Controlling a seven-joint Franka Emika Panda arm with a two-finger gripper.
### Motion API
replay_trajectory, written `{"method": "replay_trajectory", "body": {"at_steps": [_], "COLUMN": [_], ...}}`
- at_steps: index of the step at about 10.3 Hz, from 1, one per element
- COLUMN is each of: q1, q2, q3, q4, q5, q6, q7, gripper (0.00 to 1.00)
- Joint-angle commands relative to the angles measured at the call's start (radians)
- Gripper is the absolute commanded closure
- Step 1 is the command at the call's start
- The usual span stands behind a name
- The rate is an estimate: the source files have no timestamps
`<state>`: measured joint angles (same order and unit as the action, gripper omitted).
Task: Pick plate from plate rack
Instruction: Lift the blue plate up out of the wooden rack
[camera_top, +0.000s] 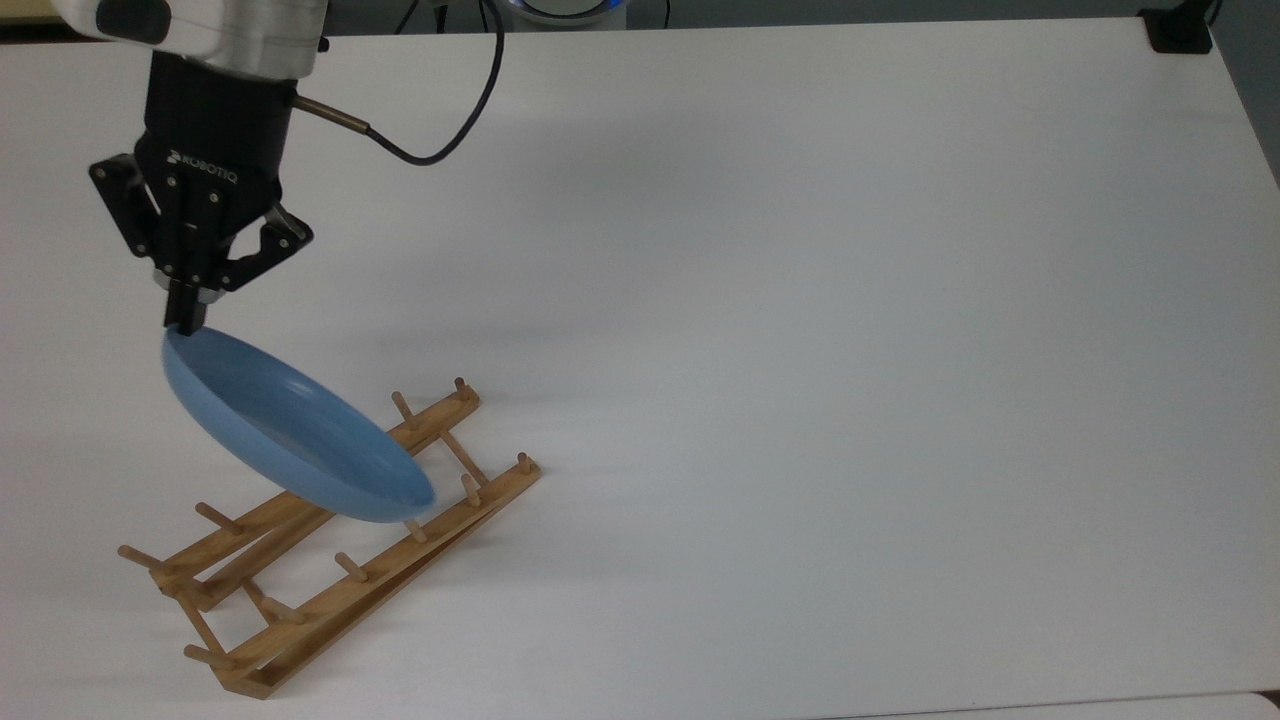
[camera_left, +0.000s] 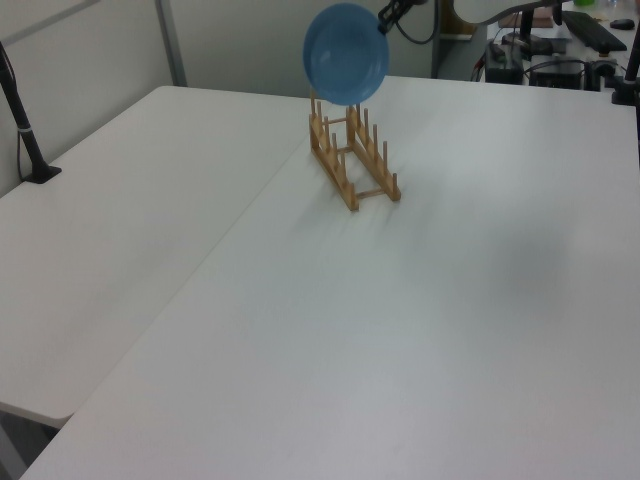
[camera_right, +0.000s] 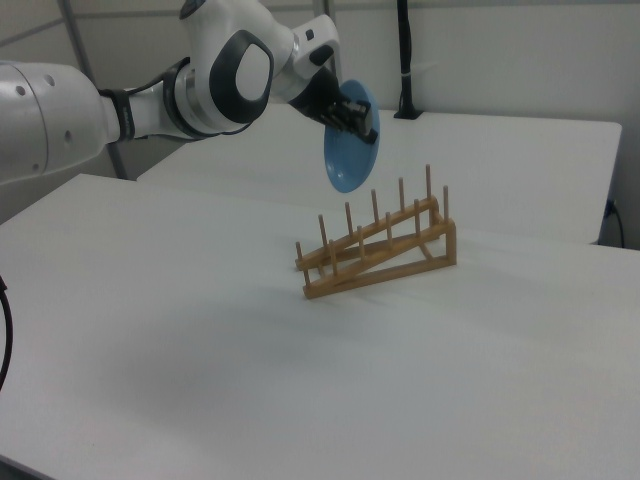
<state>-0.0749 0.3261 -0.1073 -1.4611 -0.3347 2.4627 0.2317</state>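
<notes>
White desk (camera_top: 800, 300) fills the top view, where one hand (camera_top: 185, 322) is clamped on the upper rim of the single light-blue plate (camera_top: 290, 430), which hangs tilted over the one wooden plate rack (camera_top: 340, 560), whose two rails carry upright pegs. From the left view, that plate (camera_left: 346, 53) stands on edge in the air above the far end of the rack (camera_left: 352, 160), clear of its pegs. From the right view, the hand (camera_right: 355, 118) pinches the plate (camera_right: 350, 148) at its right-hand edge, up and to the right view's left of the rack (camera_right: 380, 250).
</notes>
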Motion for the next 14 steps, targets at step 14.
{"method": "replay_trajectory", "body": {"at_steps": [14], "q1": [0.009], "q2": [0.066], "q3": [0.031], "q4": [-0.129], "q5": [0.37], "q6": [-0.876], "q7": [-0.831], "gripper": [1.0]}}
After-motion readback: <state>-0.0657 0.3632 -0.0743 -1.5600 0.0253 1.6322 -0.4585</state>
